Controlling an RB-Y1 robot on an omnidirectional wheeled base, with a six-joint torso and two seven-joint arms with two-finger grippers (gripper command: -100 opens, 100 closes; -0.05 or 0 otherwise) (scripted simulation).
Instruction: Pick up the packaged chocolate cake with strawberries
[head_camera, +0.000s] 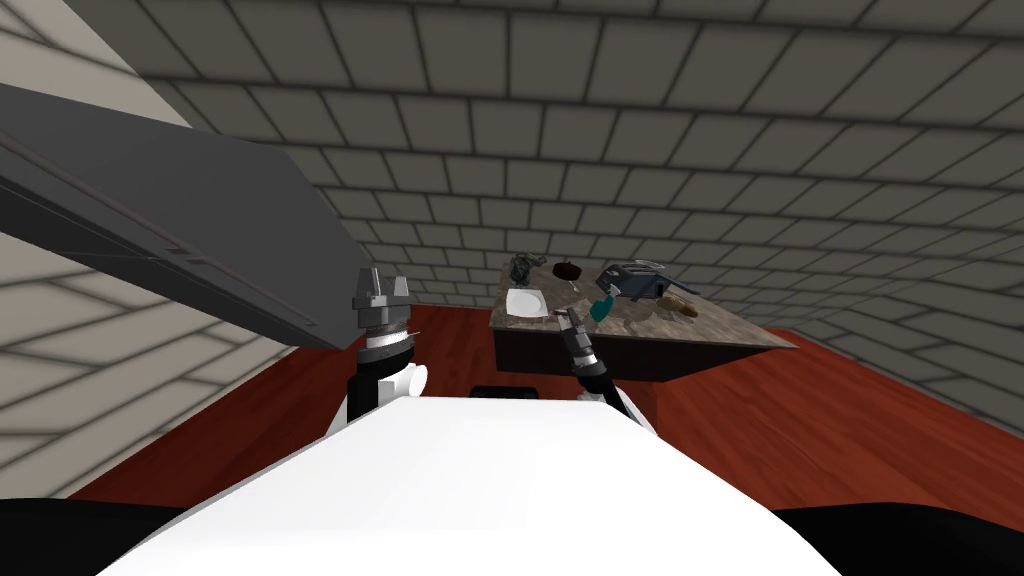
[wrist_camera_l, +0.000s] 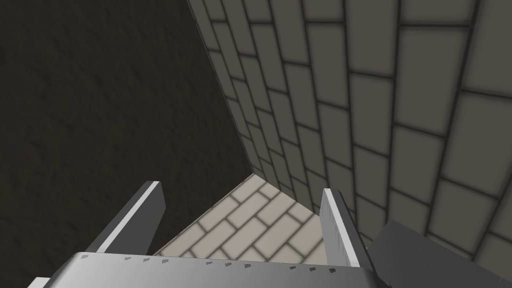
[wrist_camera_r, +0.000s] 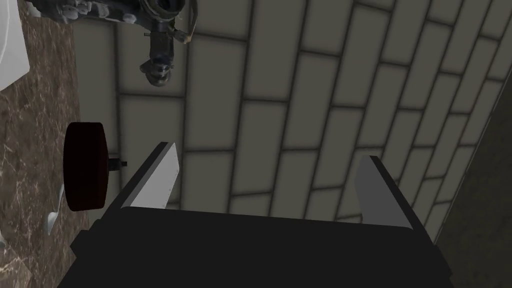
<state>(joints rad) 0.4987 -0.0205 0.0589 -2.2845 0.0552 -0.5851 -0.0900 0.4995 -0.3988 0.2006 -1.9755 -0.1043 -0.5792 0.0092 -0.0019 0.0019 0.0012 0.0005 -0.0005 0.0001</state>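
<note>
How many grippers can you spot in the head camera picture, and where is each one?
2. The left gripper is raised, open, beside the dark grey panel; the right gripper, open, is at the near edge of the marble counter, short of the dark round cake.

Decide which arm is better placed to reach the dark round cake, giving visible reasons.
Right. The right claw, open, is at the counter with the cake ahead of it; the left claw stands raised, away from the counter.

Grey brick walls (head_camera: 620, 140) enclose red-brown floor (head_camera: 860, 420); dark counter (head_camera: 690, 328) with brown marbled top stands near far wall; dark grey panel (head_camera: 200, 240) overhangs left
</note>
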